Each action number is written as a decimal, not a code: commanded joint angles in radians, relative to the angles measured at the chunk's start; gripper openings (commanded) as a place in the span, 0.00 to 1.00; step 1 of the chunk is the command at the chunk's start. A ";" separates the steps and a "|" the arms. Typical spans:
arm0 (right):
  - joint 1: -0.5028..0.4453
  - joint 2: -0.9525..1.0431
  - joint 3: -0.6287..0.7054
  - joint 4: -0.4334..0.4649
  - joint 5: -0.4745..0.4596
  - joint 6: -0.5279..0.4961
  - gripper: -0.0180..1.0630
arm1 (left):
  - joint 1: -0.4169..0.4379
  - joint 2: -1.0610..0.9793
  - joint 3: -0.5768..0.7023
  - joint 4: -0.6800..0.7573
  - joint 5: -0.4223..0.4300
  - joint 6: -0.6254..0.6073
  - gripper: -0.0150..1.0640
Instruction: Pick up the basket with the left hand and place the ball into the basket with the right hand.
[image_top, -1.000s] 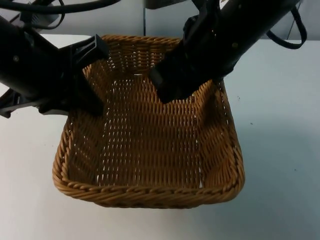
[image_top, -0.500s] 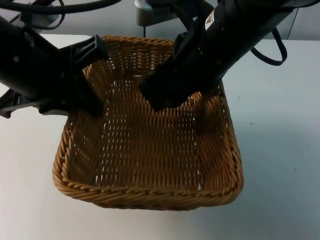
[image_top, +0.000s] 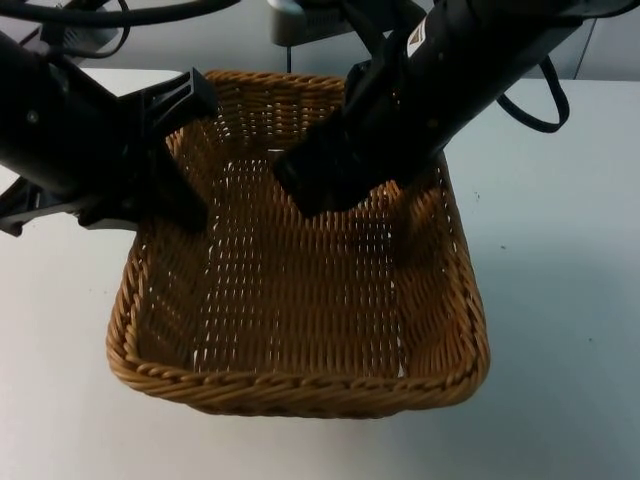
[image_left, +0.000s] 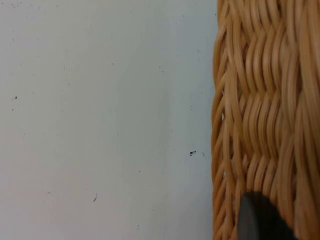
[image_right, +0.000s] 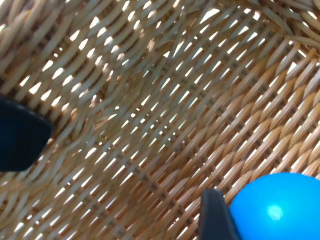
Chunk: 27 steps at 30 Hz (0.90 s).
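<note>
Placing step: left gripper (image_top: 185, 150) clamped on basket (image_top: 300, 300) at its far left rim; right gripper (image_top: 320, 180) over the inside, closed on ball (image_right: 275, 207). Next, presumably: open and release.

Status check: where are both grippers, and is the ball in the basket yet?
Left gripper clamped on wicker basket rim. Right gripper over basket interior, holding blue ball against its finger; not released. Nothing in the way.
</note>
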 joint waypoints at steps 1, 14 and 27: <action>0.004 -0.003 -0.003 0.006 -0.014 -0.005 0.51 | -0.002 -0.014 0.000 -0.033 0.010 0.000 0.01; 0.004 -0.003 -0.003 0.000 -0.012 -0.005 0.53 | -0.002 -0.014 0.000 -0.033 0.010 0.000 0.01; 0.004 -0.062 -0.003 -0.026 0.005 -0.005 0.77 | -0.002 -0.014 0.000 -0.031 0.010 0.000 0.01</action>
